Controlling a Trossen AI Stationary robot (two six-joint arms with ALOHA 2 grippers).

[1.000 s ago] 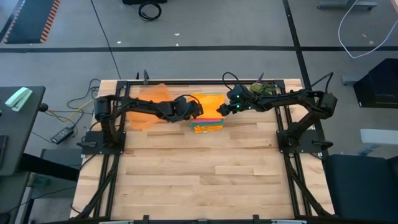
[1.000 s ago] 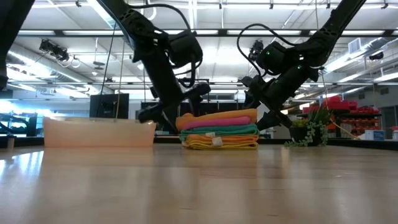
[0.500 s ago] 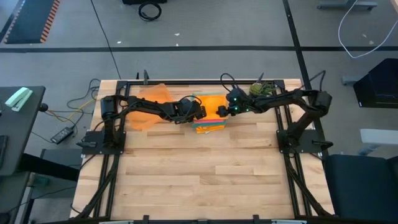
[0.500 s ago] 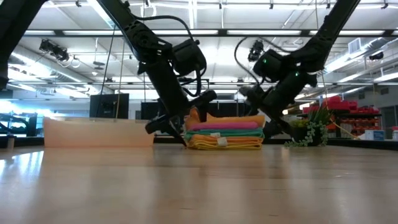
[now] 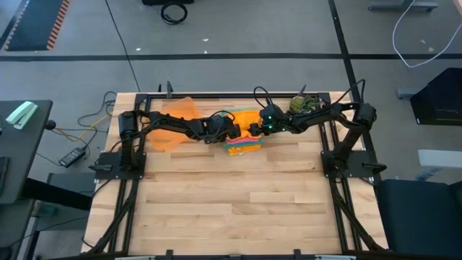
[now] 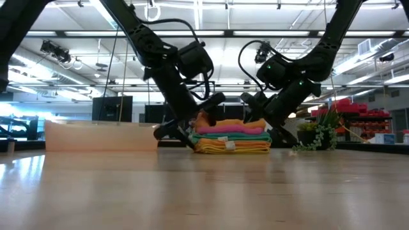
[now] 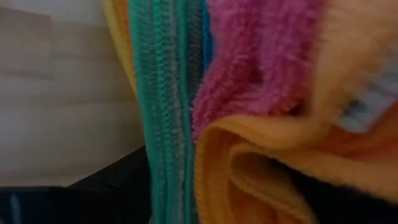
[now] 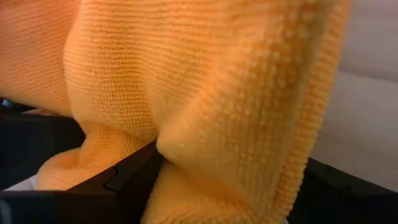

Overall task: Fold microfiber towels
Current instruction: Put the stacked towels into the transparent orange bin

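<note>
— Towels [image 5: 242, 141] are sitting in a folded stack at the far middle of the table [image 5: 231, 209] in the high view, with the left gripper [image 5: 232, 130] reaching in from the left and the right gripper [image 5: 257, 128] from the right. Is that tray just lying beside them?

— Yes, the translucent orange tray [image 5: 171, 124] is lying to the left under the left arm, and a small green plant [image 5: 304, 103] is standing at the far right corner. What is the low view giving you?

— Yellow, teal, pink and orange layers [image 6: 231, 135] are resting flat on the wood, and both grippers are pressing in at the stack's two ends, jaws spread wide.

— Through the left wrist camera, teal, pink and orange edges [image 7: 249, 112] are filling the frame right against the dark fingers [image 7: 118, 186].

— Through the right wrist camera, orange cloth [image 8: 205, 99] is bunching between the spread dark fingers [image 8: 130, 174]; whether they are truly pinching it I cannot tell
</note>
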